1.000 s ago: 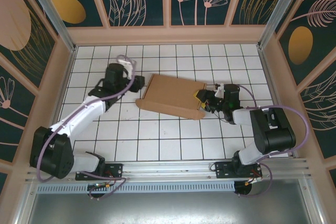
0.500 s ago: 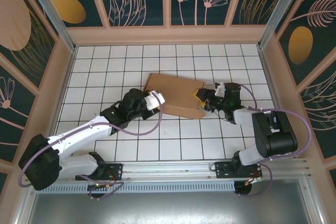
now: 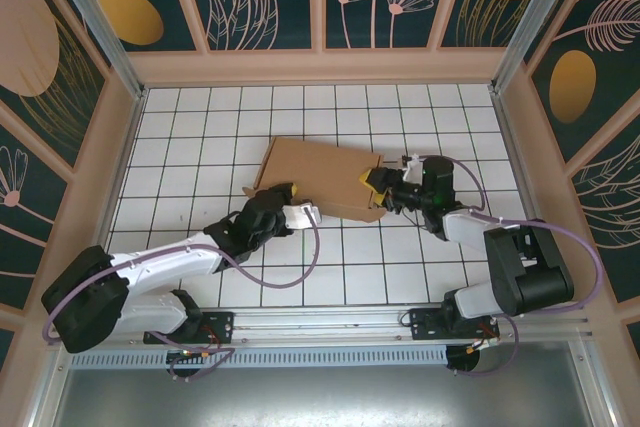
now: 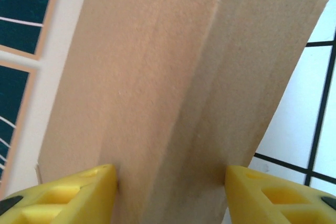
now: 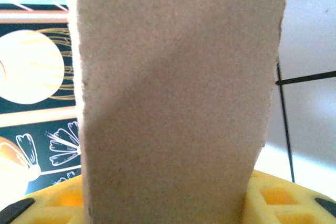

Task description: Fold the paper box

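Note:
The paper box (image 3: 320,175) is plain brown cardboard, lying slanted in the middle of the white tiled floor. My left gripper (image 3: 284,197) reaches in from the near left onto the box's near-left corner. In the left wrist view a creased strip of the paper box (image 4: 173,77) runs between the yellow fingers (image 4: 79,195), which stand apart over it, so the left gripper (image 4: 170,174) is still open. My right gripper (image 3: 378,187) is at the box's right end. There a cardboard flap (image 5: 173,93) fills the gap of the right gripper (image 5: 165,192), whose yellow fingers (image 5: 283,195) press it from both sides.
The tiled floor (image 3: 200,127) is fenced by pale wooden walls (image 3: 320,67) with dark floral panels behind. A metal rail (image 3: 320,322) with both arm bases runs along the near edge. Bare tiles lie left, behind and in front of the box.
The left arm swung from the box's left side round to its near-left corner with its gripper open around the cardboard there. The box shifted slightly left. The right gripper kept its hold.

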Tool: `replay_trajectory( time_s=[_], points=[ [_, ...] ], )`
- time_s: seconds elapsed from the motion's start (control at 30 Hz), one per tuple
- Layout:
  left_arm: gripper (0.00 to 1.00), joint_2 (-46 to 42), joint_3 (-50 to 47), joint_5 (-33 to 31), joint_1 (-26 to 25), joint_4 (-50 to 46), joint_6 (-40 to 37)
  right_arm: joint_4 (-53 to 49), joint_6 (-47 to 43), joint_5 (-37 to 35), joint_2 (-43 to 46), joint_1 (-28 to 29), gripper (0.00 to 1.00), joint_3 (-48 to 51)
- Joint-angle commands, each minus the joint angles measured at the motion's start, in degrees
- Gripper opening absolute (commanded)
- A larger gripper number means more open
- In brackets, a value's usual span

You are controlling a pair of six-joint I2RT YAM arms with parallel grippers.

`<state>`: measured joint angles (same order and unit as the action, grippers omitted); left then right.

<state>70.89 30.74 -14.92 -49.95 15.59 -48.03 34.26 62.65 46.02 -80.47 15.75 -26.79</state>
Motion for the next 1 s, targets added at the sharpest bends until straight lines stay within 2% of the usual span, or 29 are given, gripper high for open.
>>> replay_trajectory(
  time_s=[0.0,0.37,0.6,0.67,0.9,0.97],
  points=[
    [0.57,-1.64,-2.04,-2.84,-0.40,8.46,-8.21,2.62,1.59,3.68,2.08,2.59,0.48,-1.74],
    [0.67,-2.59,-6.38,-4.07,-0.74,9.50,-19.03,7.57,6.53,5.72,2.27,4.47,0.48,-1.42],
    [0.70,-2.98,-5.02,-3.65,-1.39,1.40,-23.80,7.84,7.52,5.93,2.77,4.47,0.49,-1.76],
    [0.70,-2.43,-5.13,-5.33,-1.41,3.86,-23.93,8.54,8.11,5.84,2.77,4.49,0.49,-1.40],
    [0.66,0.44,-6.88,-12.79,-2.64,22.82,-29.20,14.96,13.72,5.02,1.30,5.63,0.50,1.86],
    [0.62,1.02,-6.37,-13.59,-3.06,24.50,-30.69,15.94,14.79,4.96,1.02,5.70,0.51,2.35]
  ],
)
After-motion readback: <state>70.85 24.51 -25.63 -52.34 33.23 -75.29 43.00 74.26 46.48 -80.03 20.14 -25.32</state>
